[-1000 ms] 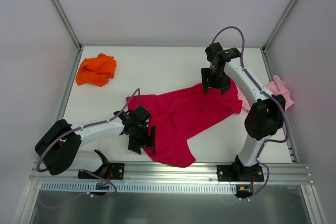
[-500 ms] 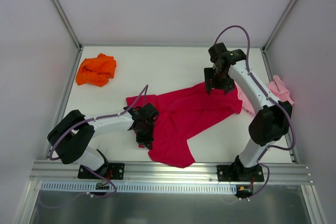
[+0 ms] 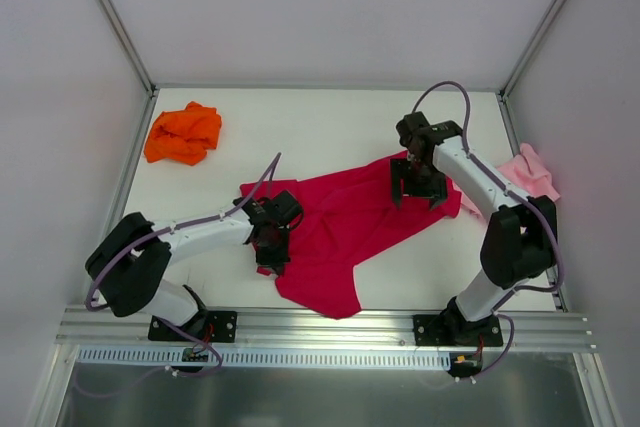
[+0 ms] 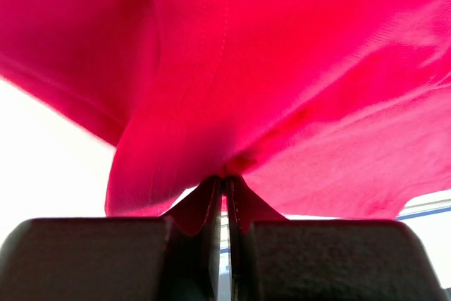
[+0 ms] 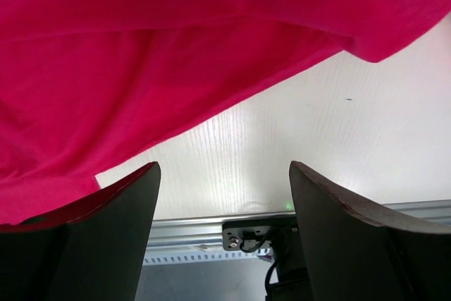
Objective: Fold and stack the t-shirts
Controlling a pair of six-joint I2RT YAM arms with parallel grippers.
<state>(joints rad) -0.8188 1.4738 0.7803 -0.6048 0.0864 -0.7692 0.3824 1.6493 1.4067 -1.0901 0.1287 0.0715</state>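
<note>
Nearest the bases, the ribbed metal rail (image 3: 320, 325) runs along the front edge of the white table (image 3: 320, 127). Just beyond it lies the lower hem of the crimson red cloth t-shirt (image 3: 340, 222), spread loosely and rumpled across the table's middle.

The left gripper (image 3: 272, 247) sits at the shirt's left edge. From above it only looks pressed onto the cloth. Its own wrist camera shows more: the left gripper (image 4: 224, 181) has its fingers closed tight on a pinched fold of the crimson shirt (image 4: 282, 68), which fans upward from the pinch.

Further back, the right gripper (image 3: 418, 187) is over the shirt's right corner, its fingers visible from overhead. The wrist view shows the right gripper (image 5: 222, 170) spread wide and holding nothing (only bare tabletop between the fingers), with the shirt's edge (image 5: 141, 68) slanting across just ahead.

The pale pink cloth t-shirt (image 3: 530, 172) is bunched against the right wall, behind the right arm. The bright orange cloth t-shirt (image 3: 183, 132) is crumpled in the far left corner, well apart from the others. Bare table lies between it and the crimson shirt and along the far wall.
</note>
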